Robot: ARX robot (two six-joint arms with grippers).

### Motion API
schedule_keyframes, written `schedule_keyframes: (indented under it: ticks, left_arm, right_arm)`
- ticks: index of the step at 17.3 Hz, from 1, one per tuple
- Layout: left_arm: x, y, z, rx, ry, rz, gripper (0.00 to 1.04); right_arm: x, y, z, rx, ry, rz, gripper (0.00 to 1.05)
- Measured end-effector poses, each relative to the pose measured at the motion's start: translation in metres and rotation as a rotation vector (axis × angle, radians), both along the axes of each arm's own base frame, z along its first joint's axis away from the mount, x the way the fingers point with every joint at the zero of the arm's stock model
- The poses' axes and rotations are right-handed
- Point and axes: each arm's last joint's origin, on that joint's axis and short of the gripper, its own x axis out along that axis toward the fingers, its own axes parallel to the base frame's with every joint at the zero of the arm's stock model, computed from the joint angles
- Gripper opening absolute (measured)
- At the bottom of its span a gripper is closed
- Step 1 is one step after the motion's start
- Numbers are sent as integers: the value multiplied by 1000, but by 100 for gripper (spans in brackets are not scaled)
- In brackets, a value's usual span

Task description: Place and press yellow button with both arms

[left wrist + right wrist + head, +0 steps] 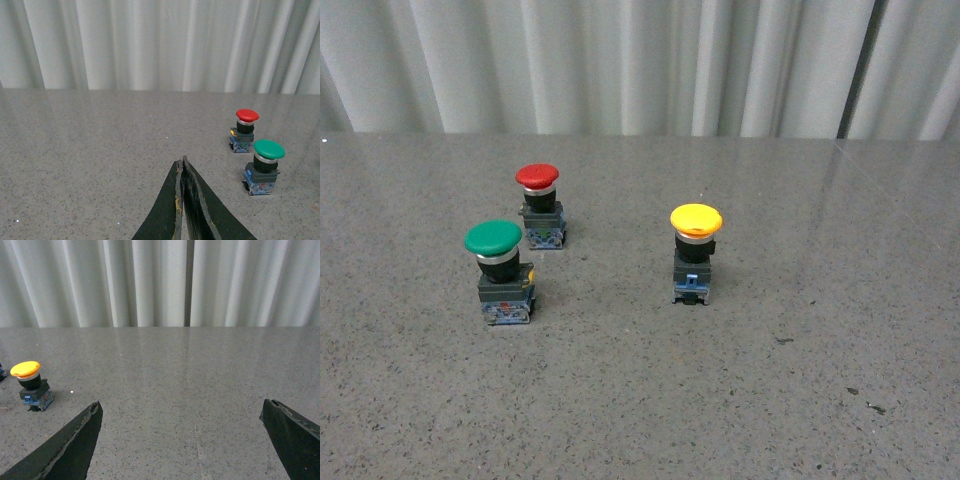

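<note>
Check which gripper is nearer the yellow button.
Right, probably. The yellow button stands ahead of the open right gripper, off to one side. The shut left gripper sees only the red button and green button.

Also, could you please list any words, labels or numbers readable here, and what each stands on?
No text can be read.
Any marks on the bases of the yellow button, green button and red button are too small to read.
The table and curtain show none.

Closed left gripper (182, 162) over grey table (75, 150), red button (246, 130) near green button (265, 166)
</note>
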Motion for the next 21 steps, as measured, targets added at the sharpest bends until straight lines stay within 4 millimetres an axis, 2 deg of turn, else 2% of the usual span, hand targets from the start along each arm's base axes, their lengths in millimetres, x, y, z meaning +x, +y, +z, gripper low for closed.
schedule_keyframes:
  ticks: [2, 3, 9, 16, 19, 20, 21]
  left_arm:
    - [-7, 0, -6, 0, 56, -2, 2]
    - [-11, 0, -2, 0, 3, -1, 2]
    - [-11, 0, -4, -1, 16, 0, 3]
    - [-11, 0, -4, -1, 16, 0, 58]
    - [-11, 0, -4, -1, 16, 0, 90]
    - [-11, 0, -4, 0, 16, 0, 99]
    - [-11, 0, -4, 0, 16, 0, 99]
  right_arm:
    - [0, 0, 0, 0, 0, 0, 98]
    - [0, 0, 0, 0, 0, 0, 98]
    - [0, 0, 0, 0, -1, 0, 98]
    - [0, 0, 0, 0, -1, 0, 98]
    - [0, 0, 0, 0, 0, 0, 98]
    - [0, 1, -2, 13, 63, 20, 98]
    - [4, 1, 0, 25, 117, 44, 98]
